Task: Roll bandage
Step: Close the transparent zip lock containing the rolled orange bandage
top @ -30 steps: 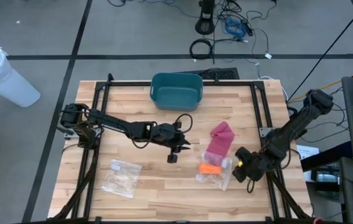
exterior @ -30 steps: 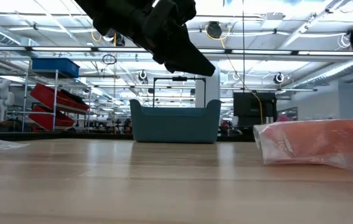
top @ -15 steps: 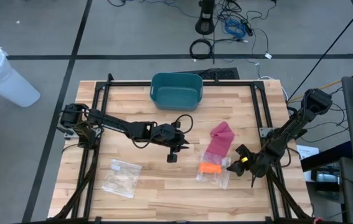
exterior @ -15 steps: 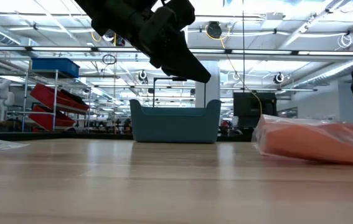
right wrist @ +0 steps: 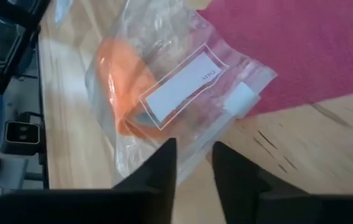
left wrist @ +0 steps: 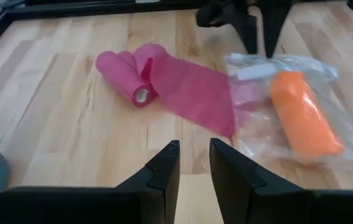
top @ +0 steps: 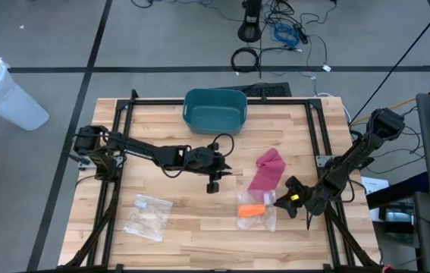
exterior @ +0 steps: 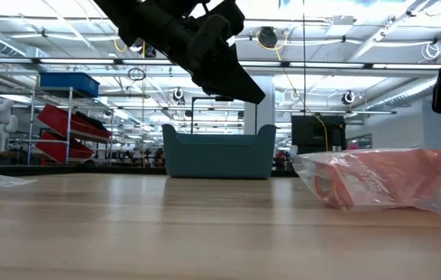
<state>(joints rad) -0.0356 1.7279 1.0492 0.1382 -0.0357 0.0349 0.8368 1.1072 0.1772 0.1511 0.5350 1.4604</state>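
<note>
Right claw point(top: 280, 203) clamped on clear bag point(top: 258, 209), pink bandage point(top: 266, 173) beside, teal bin point(top: 215, 109) behind

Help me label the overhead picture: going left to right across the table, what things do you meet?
Clear plastic bag → left pincer → bagged orange roll → right pincer. The teal bin and the pink bandage overlap these in left-right position, so I leave them out.
</note>
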